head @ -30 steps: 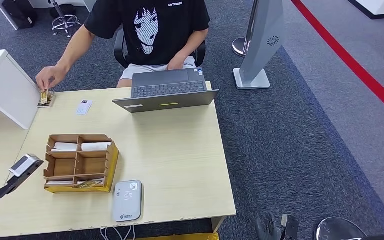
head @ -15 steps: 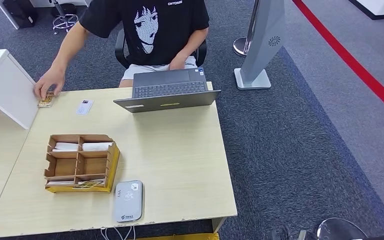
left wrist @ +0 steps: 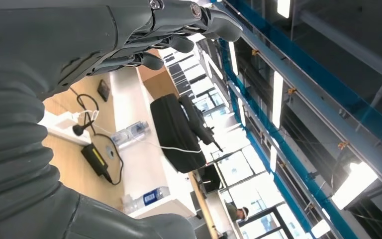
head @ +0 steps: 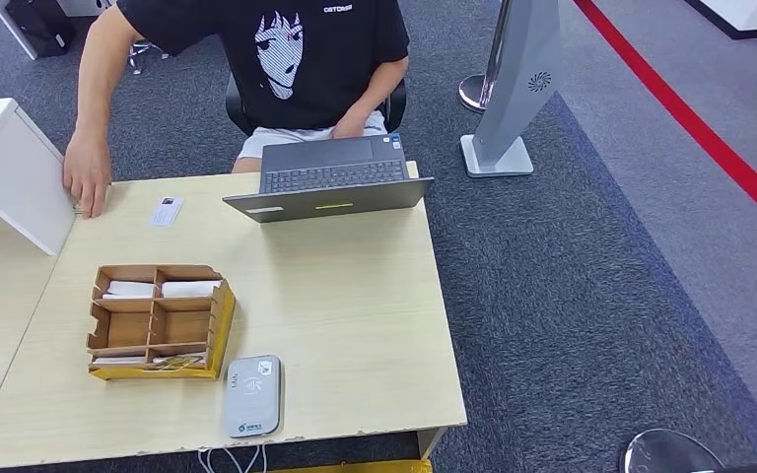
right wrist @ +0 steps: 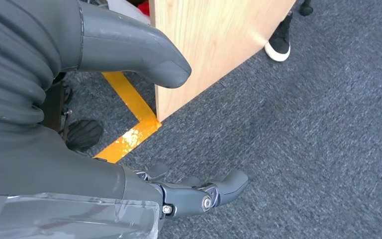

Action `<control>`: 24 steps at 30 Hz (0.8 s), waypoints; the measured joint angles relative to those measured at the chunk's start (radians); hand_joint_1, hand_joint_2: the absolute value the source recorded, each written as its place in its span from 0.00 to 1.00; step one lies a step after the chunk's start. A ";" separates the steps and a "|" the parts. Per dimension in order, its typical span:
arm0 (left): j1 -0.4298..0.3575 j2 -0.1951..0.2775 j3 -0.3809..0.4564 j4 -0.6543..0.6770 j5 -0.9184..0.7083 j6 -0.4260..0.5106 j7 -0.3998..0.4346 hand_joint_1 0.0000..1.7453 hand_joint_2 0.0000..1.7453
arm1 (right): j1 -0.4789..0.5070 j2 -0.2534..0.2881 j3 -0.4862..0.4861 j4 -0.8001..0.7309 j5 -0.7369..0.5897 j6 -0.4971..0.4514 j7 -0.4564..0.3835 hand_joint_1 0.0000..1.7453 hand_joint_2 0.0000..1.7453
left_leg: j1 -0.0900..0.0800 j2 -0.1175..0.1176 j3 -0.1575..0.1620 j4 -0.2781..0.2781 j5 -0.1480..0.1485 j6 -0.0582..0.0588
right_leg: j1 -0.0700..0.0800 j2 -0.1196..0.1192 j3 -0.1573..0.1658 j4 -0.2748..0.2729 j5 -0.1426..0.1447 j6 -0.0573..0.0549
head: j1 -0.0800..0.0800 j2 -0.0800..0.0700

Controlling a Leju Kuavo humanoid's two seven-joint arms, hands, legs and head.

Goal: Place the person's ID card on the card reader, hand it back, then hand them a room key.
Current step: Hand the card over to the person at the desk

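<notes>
While both hands, left hand [left wrist: 144,35] and right hand [right wrist: 144,139], hang empty with fingers apart, the card [head: 166,211] lies on the surface [head: 355,325] within reach, well apart from the card reader [head: 252,396].

On the light wooden table [head: 355,325] there is one open dark grey laptop [head: 330,179], one brown cardboard box with little sections [head: 158,320], one flat grey card reader [head: 252,396] and one small white card [head: 166,211]. One person in a black shirt [head: 306,59] sits behind the table.
</notes>
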 joint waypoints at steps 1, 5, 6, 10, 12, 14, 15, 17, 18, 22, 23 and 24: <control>0.001 -0.001 0.003 0.005 0.013 -0.014 0.004 0.00 0.50 | 0.000 0.000 -0.005 0.000 0.000 -0.003 0.003 0.00 1.00 | 0.000 0.000 0.000 0.000 0.000 0.000 | 0.000 0.000 0.000 0.000 0.000 0.000 | 0.000 0.000; 0.005 -0.003 0.025 0.059 0.090 -0.105 0.016 0.00 1.00 | 0.000 0.000 -0.032 -0.001 0.006 -0.017 0.023 0.00 1.00 | 0.000 0.000 0.000 0.000 0.000 0.000 | 0.000 0.000 0.001 0.000 0.000 0.000 | 0.000 0.000; 0.007 -0.005 0.030 0.075 0.112 -0.128 0.015 0.00 1.00 | 0.000 0.000 -0.039 -0.001 0.010 -0.023 0.028 0.00 1.00 | 0.000 0.000 0.000 0.000 0.000 0.000 | 0.000 0.000 0.001 0.000 0.000 0.000 | 0.000 0.000; 0.014 -0.008 0.046 0.138 0.186 -0.208 0.009 0.00 1.00 | -0.001 0.000 -0.057 0.003 0.030 -0.056 0.054 0.00 1.00 | 0.000 0.000 0.000 0.000 0.000 0.000 | 0.000 0.000 0.001 0.000 0.000 0.000 | 0.000 0.000; 0.015 -0.009 0.051 0.176 0.223 -0.224 0.013 0.00 1.00 | -0.001 0.000 -0.065 0.007 0.039 -0.079 0.068 0.00 1.00 | 0.000 0.000 0.000 0.000 0.000 0.000 | 0.000 0.000 0.001 0.000 0.000 0.000 | 0.000 0.000; 0.013 -0.010 0.058 0.225 0.268 -0.228 0.025 0.00 1.00 | -0.002 -0.001 -0.071 0.012 0.048 -0.101 0.083 0.00 1.00 | 0.000 0.000 0.000 0.000 0.000 0.000 | 0.000 0.000 0.001 0.000 0.000 0.000 | 0.000 0.000; 0.012 -0.010 0.064 0.254 0.288 -0.231 0.034 0.00 1.00 | -0.002 -0.001 -0.074 0.016 0.053 -0.112 0.091 0.00 1.00 | 0.000 0.000 0.001 0.000 0.000 0.000 | 0.000 0.000 0.001 0.000 0.000 0.000 | 0.000 0.000; 0.002 -0.010 0.082 0.328 0.322 -0.248 0.051 0.00 1.00 | -0.004 -0.002 -0.081 0.022 0.067 -0.136 0.105 0.00 1.00 | 0.000 0.000 0.001 0.000 0.000 0.000 | 0.000 0.000 0.001 0.000 0.000 0.000 | 0.000 0.000; -0.007 -0.010 0.096 0.373 0.333 -0.264 0.060 0.00 1.00 | -0.005 -0.003 -0.083 0.025 0.075 -0.146 0.111 0.00 1.00 | 0.000 0.000 0.001 0.000 0.000 0.000 | 0.000 0.000 0.002 0.000 0.000 0.000 | 0.000 0.000; -0.059 -0.008 0.190 0.570 0.317 -0.375 0.086 0.00 1.00 | -0.008 -0.008 -0.088 0.039 0.105 -0.172 0.135 0.00 1.00 | 0.000 0.000 0.002 0.000 0.000 0.000 | 0.000 0.000 0.002 0.000 -0.001 -0.001 | 0.000 0.000; -0.075 -0.008 0.220 0.614 0.302 -0.403 0.090 0.00 1.00 | -0.008 -0.009 -0.089 0.042 0.111 -0.178 0.142 0.00 1.00 | 0.000 0.000 0.002 0.000 0.000 0.000 | 0.000 0.000 0.002 0.000 -0.001 -0.001 | 0.000 0.000; -0.089 -0.007 0.250 0.652 0.287 -0.428 0.092 0.00 1.00 | -0.009 -0.010 -0.090 0.045 0.118 -0.184 0.148 0.00 1.00 | 0.000 0.000 0.003 0.000 0.000 0.000 | 0.000 0.000 0.002 0.000 -0.001 -0.001 | 0.000 0.000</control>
